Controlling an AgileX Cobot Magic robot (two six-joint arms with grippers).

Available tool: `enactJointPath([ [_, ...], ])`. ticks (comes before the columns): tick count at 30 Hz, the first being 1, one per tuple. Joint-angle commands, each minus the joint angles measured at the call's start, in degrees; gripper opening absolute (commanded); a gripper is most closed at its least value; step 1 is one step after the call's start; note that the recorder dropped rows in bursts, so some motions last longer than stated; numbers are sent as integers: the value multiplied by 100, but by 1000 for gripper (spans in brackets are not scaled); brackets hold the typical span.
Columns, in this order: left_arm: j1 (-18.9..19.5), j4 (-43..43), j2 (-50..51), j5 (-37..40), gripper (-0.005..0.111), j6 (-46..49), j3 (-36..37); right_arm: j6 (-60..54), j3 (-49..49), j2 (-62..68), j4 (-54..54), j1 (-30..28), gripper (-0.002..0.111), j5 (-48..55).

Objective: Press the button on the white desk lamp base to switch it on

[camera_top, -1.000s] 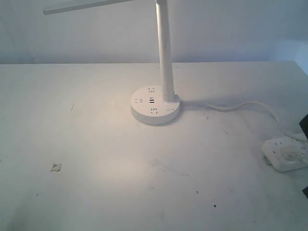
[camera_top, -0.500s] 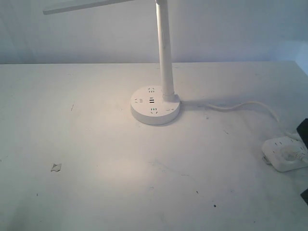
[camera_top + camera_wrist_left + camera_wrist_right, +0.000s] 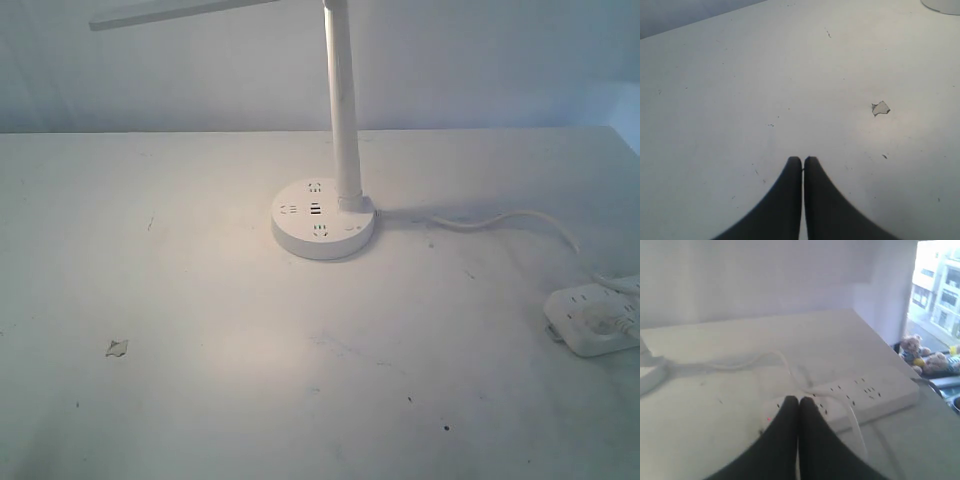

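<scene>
The white desk lamp base (image 3: 323, 222) is a flat round disc at the table's middle, with socket holes, dark USB slots and a slim upright stem (image 3: 343, 100). The button (image 3: 352, 227) is a faint small circle on the disc, near the stem's foot. Neither gripper shows in the exterior view. My left gripper (image 3: 803, 159) is shut over bare tabletop, with only the base's rim (image 3: 942, 5) at that view's edge. My right gripper (image 3: 798, 399) is shut and hovers high over the table, short of the rectangular power strip (image 3: 865, 392), well away from the lamp.
The lamp's white cable (image 3: 500, 218) runs across the table to the power strip (image 3: 592, 320) at the right edge. A small chip (image 3: 117, 347) marks the tabletop at the left. A warm patch of light (image 3: 270, 330) lies in front of the base.
The dark parts of my right gripper at the exterior view's right edge have slid out of that view. The lamp and the power strip have stayed put.
</scene>
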Motion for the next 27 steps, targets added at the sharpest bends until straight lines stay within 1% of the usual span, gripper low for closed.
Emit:
enactJointPath([
  [1, 11, -37, -27, -16, 1, -4, -16, -69, 35, -38, 130, -275, 0, 615],
  [5, 11, -37, -27, -16, 1, -4, -16, -69, 35, -38, 241, -166, 0, 649],
  [9, 11, -37, -27, -16, 1, -4, -16, -69, 35, -38, 241, 123, 0, 649],
  [14, 11, -37, -27, -16, 1, -4, -16, -579, 35, -38, 241, 435, 0, 649],
  [27, 11, -37, -27, -16, 1, -4, -16, -466, 35, -38, 268, 411, 0, 713],
])
